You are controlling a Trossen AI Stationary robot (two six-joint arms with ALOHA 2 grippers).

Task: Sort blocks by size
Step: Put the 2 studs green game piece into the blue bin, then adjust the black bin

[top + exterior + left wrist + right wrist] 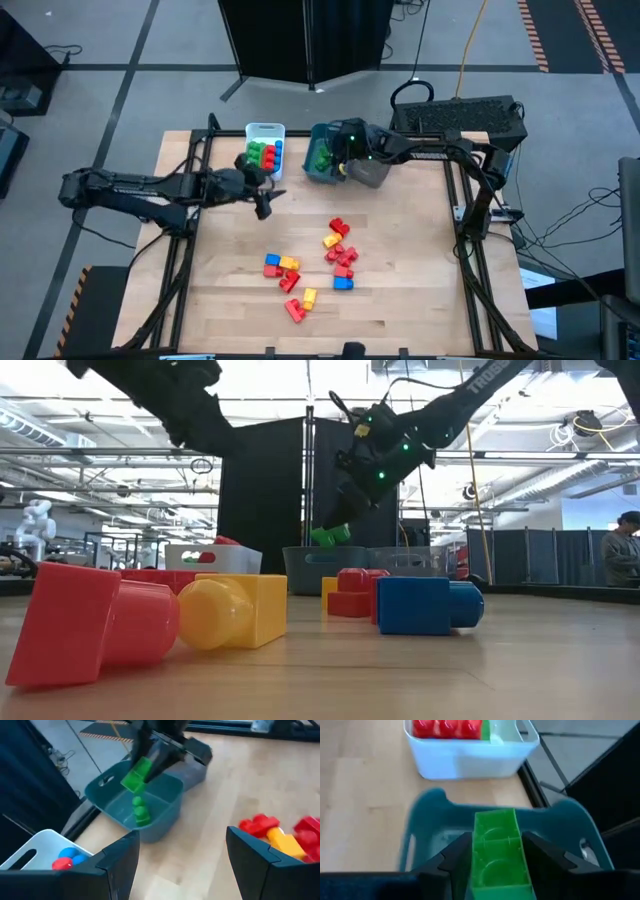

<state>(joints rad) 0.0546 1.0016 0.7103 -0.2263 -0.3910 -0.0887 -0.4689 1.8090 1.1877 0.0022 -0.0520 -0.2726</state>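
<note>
Across the wooden worktop [400, 300], three bins line the far edge, a white bin [265, 131] holding red, green and blue pieces, a teal bin [322, 160] and a grey bin [372, 173] beyond it, while loose blocks [340, 255] lie scattered well short of either arm. The right jaws [496, 851] hang directly above the teal bin, pinching a long green block [500, 855] by its two long sides; another green piece [141, 812] already lies in the bin below them. The held block's long axis runs straight out ahead between the fingers, its hollow underside facing the wrist camera, and it tilts downward toward the bin floor. Releasing it well appears to call for staying centred over the opening and parting only once clear of the rim. The left jaws [182, 852] hover spread and empty beside the white bin.
</note>
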